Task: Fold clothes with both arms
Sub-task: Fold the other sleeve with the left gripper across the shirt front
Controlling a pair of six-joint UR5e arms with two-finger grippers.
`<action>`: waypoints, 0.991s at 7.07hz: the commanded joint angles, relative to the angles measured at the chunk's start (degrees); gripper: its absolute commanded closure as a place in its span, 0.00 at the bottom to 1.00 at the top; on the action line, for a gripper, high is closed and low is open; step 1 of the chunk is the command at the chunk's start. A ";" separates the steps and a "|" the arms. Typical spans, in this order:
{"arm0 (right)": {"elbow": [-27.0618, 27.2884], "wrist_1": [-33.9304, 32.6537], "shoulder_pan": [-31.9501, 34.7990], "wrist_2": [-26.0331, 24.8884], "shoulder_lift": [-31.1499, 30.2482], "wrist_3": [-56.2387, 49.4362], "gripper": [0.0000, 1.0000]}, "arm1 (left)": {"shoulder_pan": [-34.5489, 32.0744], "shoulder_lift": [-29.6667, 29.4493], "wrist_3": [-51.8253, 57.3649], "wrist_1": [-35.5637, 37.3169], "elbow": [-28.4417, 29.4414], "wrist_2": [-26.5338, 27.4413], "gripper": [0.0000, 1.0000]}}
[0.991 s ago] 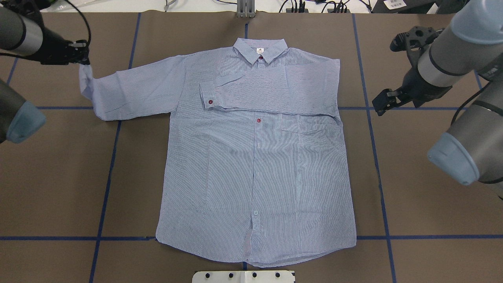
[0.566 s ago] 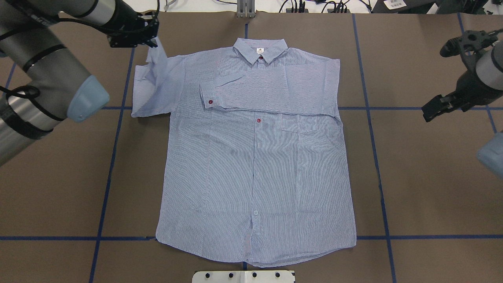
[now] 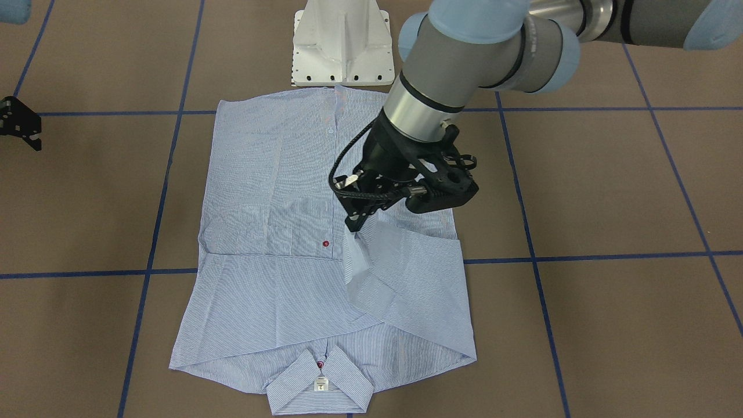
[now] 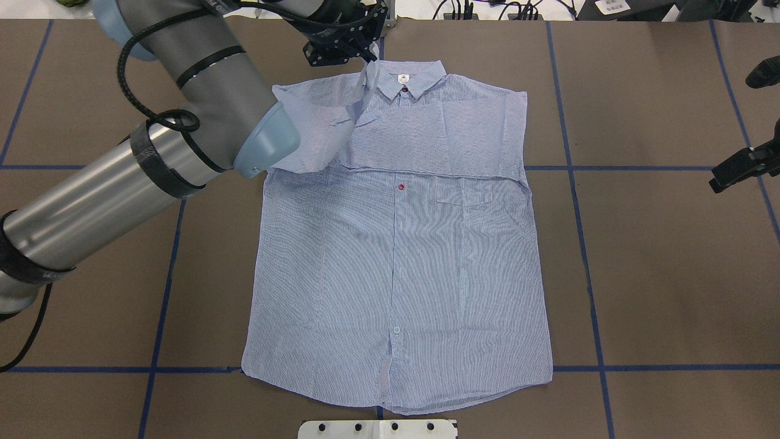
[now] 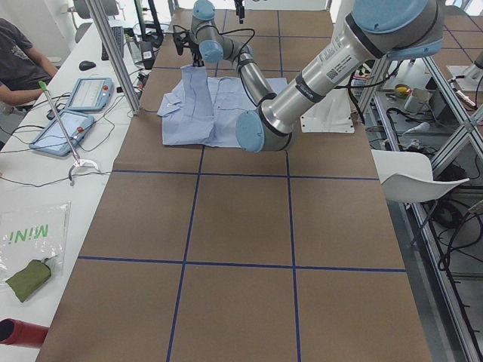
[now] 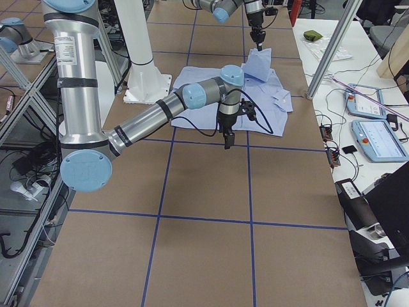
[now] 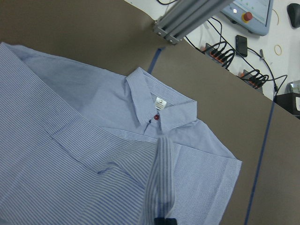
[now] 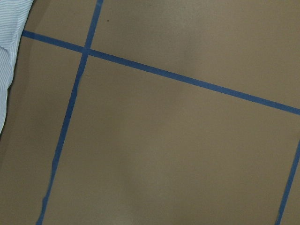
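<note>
The left arm (image 5: 302, 83), near and large, reaches from the right edge out over the far end of the brown bench (image 5: 241, 241), with its elbow low beside the near edge of the shirt (image 5: 185, 128). Its end effector (image 5: 187, 59) points down, and a sleeve (image 5: 198, 90) hangs upright from it above the flat blue cloth. A white pedestal (image 5: 332, 113) stands just right of the shirt. Two tablets (image 5: 90, 94) lie on the side table (image 5: 30, 196) at the left, where a person (image 5: 16, 56) sits in the top corner.
</note>
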 commanded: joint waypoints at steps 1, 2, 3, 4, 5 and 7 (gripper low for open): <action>0.01 0.03 0.14 0.11 -0.39 -0.15 0.00 | 1.01 -1.67 -1.40 -5.03 3.32 -0.01 1.00; 0.01 0.03 0.06 0.11 -0.30 -0.15 0.00 | 1.97 -1.68 -1.49 -5.40 3.76 0.08 1.00; -0.16 0.03 0.06 0.02 -0.39 -0.06 0.00 | 3.03 -1.50 -1.92 -5.57 3.94 0.34 1.00; -0.43 0.03 0.05 -0.07 -0.30 -0.06 0.00 | 4.34 -1.50 -2.36 -8.27 6.20 0.60 1.00; -0.60 0.03 0.05 -0.07 -0.30 0.02 0.00 | 6.53 -1.67 -4.37 -13.61 10.14 3.39 1.00; -0.69 0.03 0.05 -0.07 -0.22 0.11 0.00 | 14.24 -3.07 -4.65 -23.37 20.41 11.12 1.00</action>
